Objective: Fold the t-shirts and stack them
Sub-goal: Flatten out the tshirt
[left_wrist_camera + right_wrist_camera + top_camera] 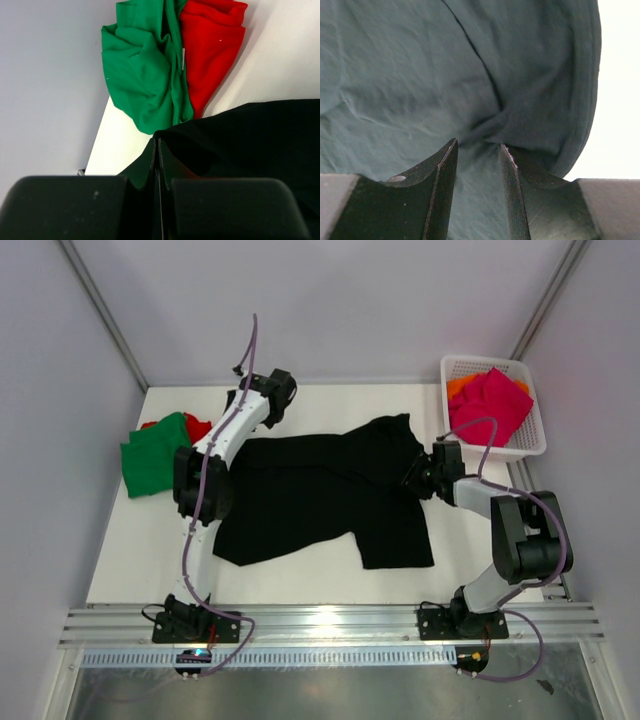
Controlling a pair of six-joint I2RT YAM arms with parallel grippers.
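A large black t-shirt (310, 500) lies spread flat across the middle of the table. At its far left corner my left gripper (240, 400) is shut, and the black cloth (260, 135) rises in a peak right up to the closed tips (157, 142). Just beyond those tips lie a crumpled green t-shirt (140, 75) and a red one (210, 45). My right gripper (412, 478) sits low on the shirt's right sleeve. Its jaws (477, 145) stand apart, with puckered cloth (420, 75) in front of the tips and showing through the gap.
The green shirt (152, 455) and the red one (198, 425) sit at the table's left edge by the wall. A white lattice basket (535, 445) at the back right holds a magenta-pink shirt (488, 405) and an orange one (460, 387).
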